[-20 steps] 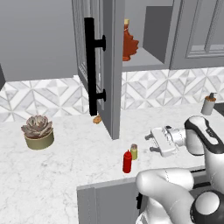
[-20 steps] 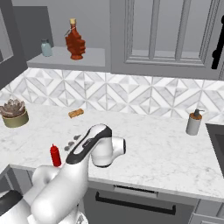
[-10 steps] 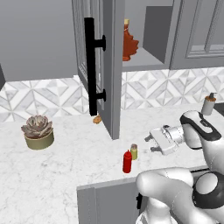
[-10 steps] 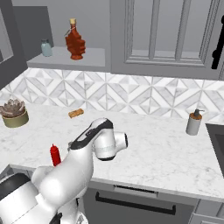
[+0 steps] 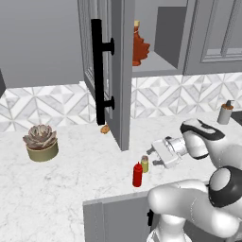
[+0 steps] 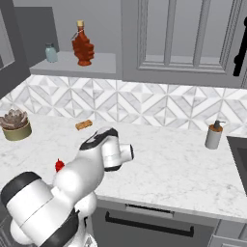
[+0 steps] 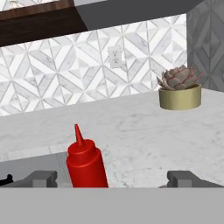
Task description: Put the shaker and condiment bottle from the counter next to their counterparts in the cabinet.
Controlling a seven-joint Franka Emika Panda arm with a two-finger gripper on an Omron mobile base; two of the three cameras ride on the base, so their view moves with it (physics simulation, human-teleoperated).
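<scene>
Marble counter (image 5: 71, 184) out front, succulent pot (image 5: 41, 144) far left, cabinet (image 5: 106, 71) door swung wide so the shelf is reachable; condiment bottle (image 5: 137, 175) and shaker (image 5: 145, 163) stand together near the counter's edge, and just to their right the gripper (image 5: 152, 155) lines up low, jaws spread apart, holding nothing
</scene>
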